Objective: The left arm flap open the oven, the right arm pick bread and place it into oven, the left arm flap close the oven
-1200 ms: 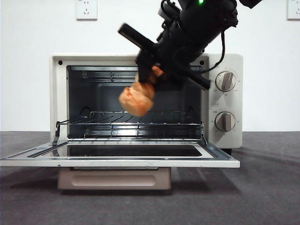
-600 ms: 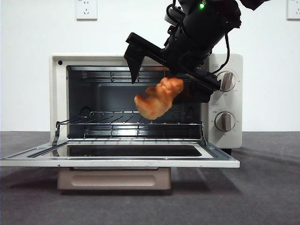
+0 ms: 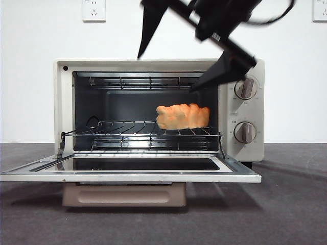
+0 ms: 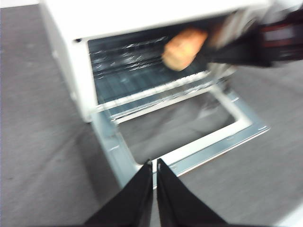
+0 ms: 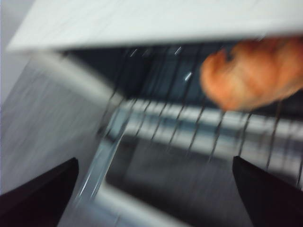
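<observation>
A: Front view: the right arm's black two-jawed gripper (image 3: 196, 48) was spread wide and empty above the cream-white boxy toaster oven (image 3: 159, 109). The small golden-orange lumpy bread loaf (image 3: 183, 116) sat on the wire rack (image 3: 140, 131), below the jaws.

B: Left wrist view: the left gripper (image 4: 154, 166) was pinched together, holding nothing, well clear of the flat-lying glass door.

A: Right wrist view, blurred: jaws apart, loaf beyond them.

B: Judgement: clear the right arm fully, then lift the door from under its edge, evenly.
</observation>
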Controlling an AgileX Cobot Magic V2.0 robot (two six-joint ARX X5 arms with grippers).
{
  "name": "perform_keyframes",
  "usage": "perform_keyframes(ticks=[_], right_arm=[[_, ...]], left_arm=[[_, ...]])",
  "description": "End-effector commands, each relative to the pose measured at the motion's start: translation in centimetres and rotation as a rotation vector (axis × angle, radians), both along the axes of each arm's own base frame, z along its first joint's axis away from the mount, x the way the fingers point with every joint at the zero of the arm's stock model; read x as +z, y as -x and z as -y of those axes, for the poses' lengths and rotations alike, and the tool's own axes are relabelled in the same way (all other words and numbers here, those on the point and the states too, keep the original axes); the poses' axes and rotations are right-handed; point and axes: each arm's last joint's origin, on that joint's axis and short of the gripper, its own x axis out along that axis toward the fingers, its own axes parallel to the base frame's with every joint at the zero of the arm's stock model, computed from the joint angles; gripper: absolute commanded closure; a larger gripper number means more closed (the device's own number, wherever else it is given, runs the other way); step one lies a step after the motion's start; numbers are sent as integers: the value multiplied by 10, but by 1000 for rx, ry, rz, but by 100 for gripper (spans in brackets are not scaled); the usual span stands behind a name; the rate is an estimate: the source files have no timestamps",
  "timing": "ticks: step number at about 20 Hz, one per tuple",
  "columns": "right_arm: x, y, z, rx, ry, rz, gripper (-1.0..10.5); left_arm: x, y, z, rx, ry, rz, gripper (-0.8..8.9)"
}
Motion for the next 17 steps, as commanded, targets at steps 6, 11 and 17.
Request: perform_keyframes(ticks=[6, 11, 17], right_arm=[[43, 75, 65, 245, 179, 12, 429], [66, 122, 112, 227, 115, 119, 430], [71, 165, 156, 162, 78, 216, 430]], left_arm=[[-17, -52, 24, 26, -146, -131, 802], [-44, -104, 15, 11, -9, -406, 801], [-93, -152, -14, 190, 106, -713, 801]])
